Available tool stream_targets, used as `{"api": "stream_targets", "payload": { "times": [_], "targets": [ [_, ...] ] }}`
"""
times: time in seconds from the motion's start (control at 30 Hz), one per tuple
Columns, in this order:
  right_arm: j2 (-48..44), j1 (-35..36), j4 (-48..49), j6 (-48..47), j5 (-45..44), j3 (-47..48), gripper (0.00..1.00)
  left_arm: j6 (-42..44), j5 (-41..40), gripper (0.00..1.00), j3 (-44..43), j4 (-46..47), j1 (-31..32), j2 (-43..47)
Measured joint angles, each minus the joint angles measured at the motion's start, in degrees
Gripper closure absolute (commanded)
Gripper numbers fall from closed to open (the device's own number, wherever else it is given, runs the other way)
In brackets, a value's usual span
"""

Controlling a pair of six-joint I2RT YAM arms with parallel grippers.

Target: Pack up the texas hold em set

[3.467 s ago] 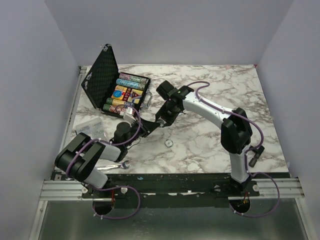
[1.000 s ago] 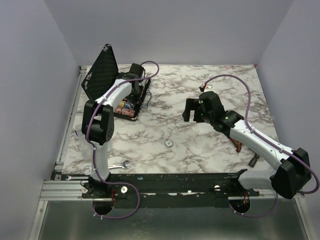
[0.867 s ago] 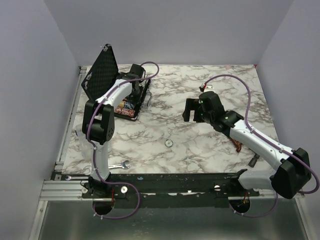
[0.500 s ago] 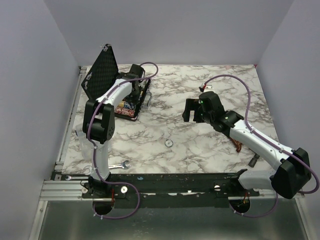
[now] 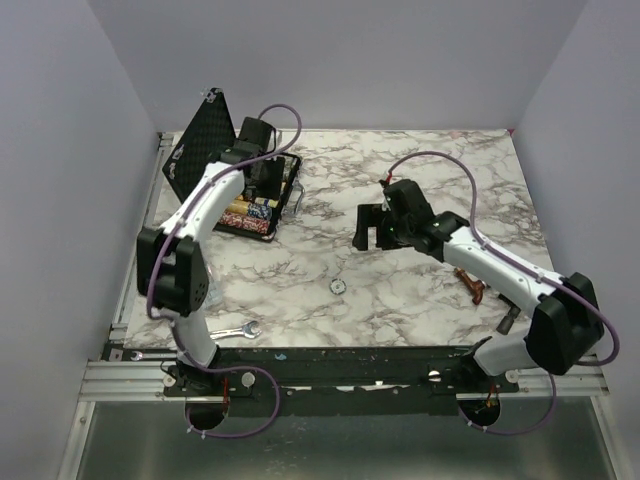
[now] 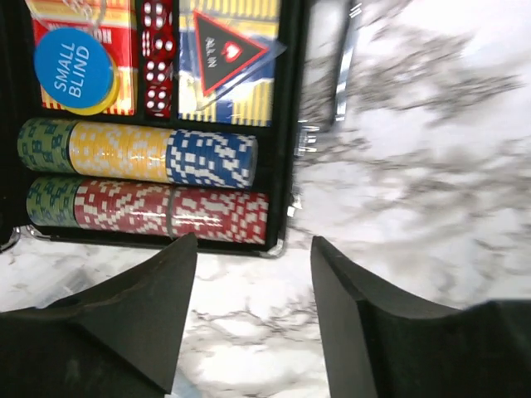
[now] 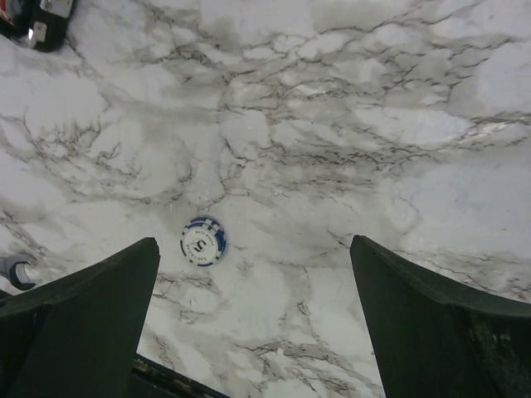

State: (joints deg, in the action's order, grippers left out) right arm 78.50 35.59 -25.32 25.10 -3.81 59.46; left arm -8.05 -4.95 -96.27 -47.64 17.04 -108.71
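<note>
The black case [image 5: 288,190] lies open at the back left with its lid [image 5: 200,145] up. In the left wrist view it holds rows of multicoloured chips [image 6: 141,178], a yellow-blue card box [image 6: 236,99] with a dark red triangle [image 6: 220,50], red dice [image 6: 155,58] and a blue disc [image 6: 73,66]. The metal handle [image 6: 332,58] is on the case's side. My left gripper [image 6: 253,243] hangs open and empty just off the case's edge. A blue-and-white chip [image 7: 202,241] [image 5: 338,286] lies alone on the marble. My right gripper [image 7: 253,245] [image 5: 368,228] stands wide open above the table, to the right of that chip.
A silver wrench [image 5: 237,330] lies near the front edge on the left. A brown piece [image 5: 470,285] sits under the right arm. The table's walls close in on the left, the back and the right.
My left gripper has opened and drawn back from inside the case. The right gripper has shifted a little left, still open.
</note>
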Motion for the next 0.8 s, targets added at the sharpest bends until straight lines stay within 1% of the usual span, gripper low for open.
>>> {"api": "stream_targets", "payload": {
  "times": [0.03,0.07,0.13,0.2,0.23,0.3,0.37,0.47,0.6,0.8],
  "targets": [
    [1.84,0.09,-0.72,0.24,1.36,0.98,0.0,-0.98,1.68,0.33,1.62,0.66,-0.04,3.39],
    [3.85,0.37,-1.75,0.57,2.56,2.05,0.0,-1.73,2.8,0.3,3.23,1.51,-0.07,6.34],
    [7.87,1.29,-3.93,1.77,4.5,4.13,0.0,-5.07,7.3,0.27,9.16,4.9,-0.11,16.74],
    [11.43,2.49,-5.86,3.3,6.05,5.86,0.0,-7.96,11.54,0.23,15.15,8.96,-0.11,24.26],
    [13.2,3.08,-6.97,4.37,6.71,6.71,0.01,-10.19,14.29,0.2,19.8,12.11,-0.17,29.0],
    [16.68,4.04,-9.81,7.19,7.87,8.79,0.01,-12.85,18.53,0.14,26.77,15.65,-0.17,35.01],
    [19.76,4.7,-12.2,9.81,8.74,10.93,0.02,-15.76,23.58,0.12,34.05,18.86,-0.17,39.93],
    [25.09,5.33,-14.58,14.62,10.82,13.9,0.04,-17.92,29.46,0.11,38.91,20.11,-0.17,40.87],
    [31.32,6.4,-18.49,20.68,11.19,16.74,0.05,-18.86,33.94,0.11,41.16,20.9,-0.2,42.58],
    [37.44,7.72,-24.57,27.45,10.14,23.85,0.06,-19.02,36.65,0.1,41.57,23.5,-0.2,50.95]
  ]
}}
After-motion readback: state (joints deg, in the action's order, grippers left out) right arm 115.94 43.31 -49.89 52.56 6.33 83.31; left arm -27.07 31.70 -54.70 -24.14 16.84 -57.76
